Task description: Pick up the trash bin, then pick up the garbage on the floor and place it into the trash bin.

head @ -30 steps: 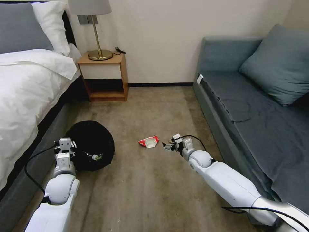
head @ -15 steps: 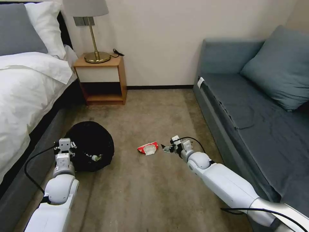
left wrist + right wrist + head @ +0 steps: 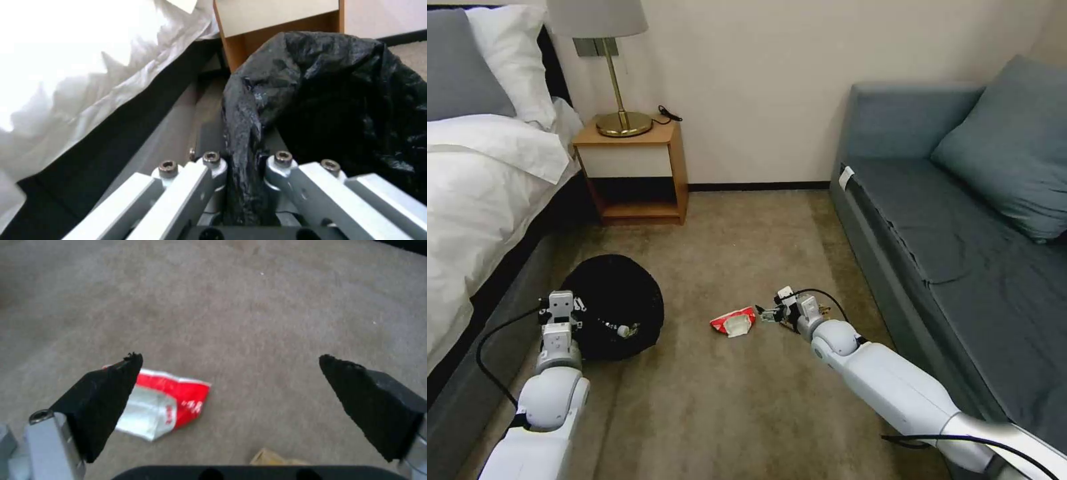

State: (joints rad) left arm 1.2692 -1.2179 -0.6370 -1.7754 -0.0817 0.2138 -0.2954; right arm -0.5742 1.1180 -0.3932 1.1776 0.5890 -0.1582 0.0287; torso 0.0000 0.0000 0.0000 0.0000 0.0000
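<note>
Red-and-white scrap (image 3: pixel 733 323) on carpet, just beside right gripper (image 3: pixel 768 314), jaws wide open. Centre the scrap between the pads before closing. Left gripper (image 3: pixel 242 163) clamps bin (image 3: pixel 616 305) bag rim by the bed (image 3: pixel 480 193).

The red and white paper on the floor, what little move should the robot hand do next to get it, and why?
Probably slide the open right gripper sideways until the red-and-white paper scrap sits between its fingers, then lower. The scrap lies by one finger, off centre. The left gripper holds the trash bin.
</note>
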